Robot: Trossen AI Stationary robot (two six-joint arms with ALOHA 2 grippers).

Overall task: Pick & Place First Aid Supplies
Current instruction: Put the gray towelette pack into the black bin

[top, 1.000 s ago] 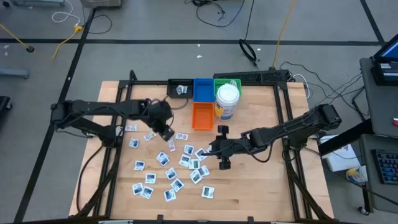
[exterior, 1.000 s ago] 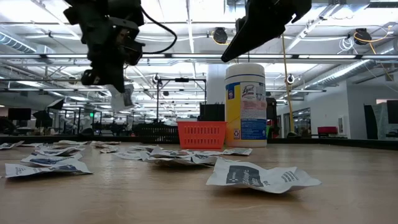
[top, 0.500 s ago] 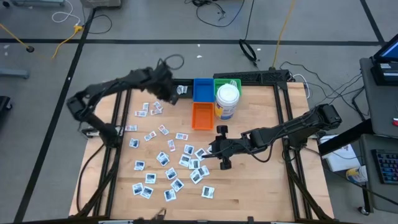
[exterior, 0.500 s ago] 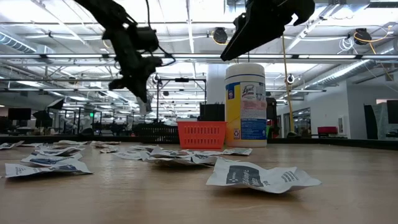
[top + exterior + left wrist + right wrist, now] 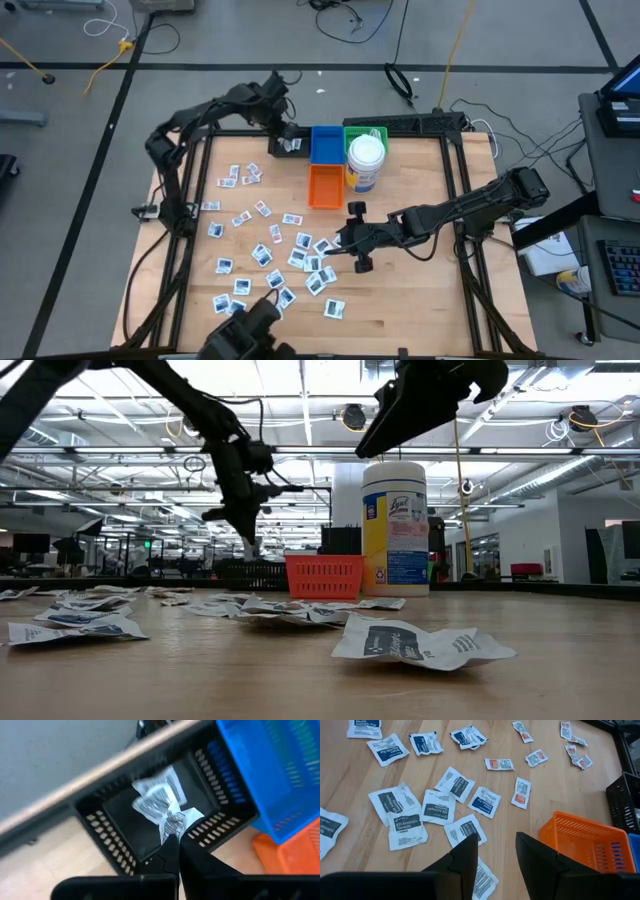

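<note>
Many white first aid packets lie scattered flat on the wooden table, and they also show in the right wrist view. My left gripper is at the far side, above the black basket, shut on one white packet. Two packets lie on the black basket's floor. My right gripper hovers open above the scattered packets near the table's middle, with nothing between its fingers. My left gripper pinches the white packet's near edge between its two shut fingertips. The fingers come from above, pointing steeply down. The crumpled packet sticks out past the fingertips, lifted clear, over the black basket's open top.
A blue basket, a green basket and an orange basket stand in a cluster at the far middle, with a white wipes canister beside them. A dark shape shows at the near edge.
My left gripper has swung from above the scattered packets toward the table's far edge, staying shut, and now stands over the black basket with the packet lifted clear.
</note>
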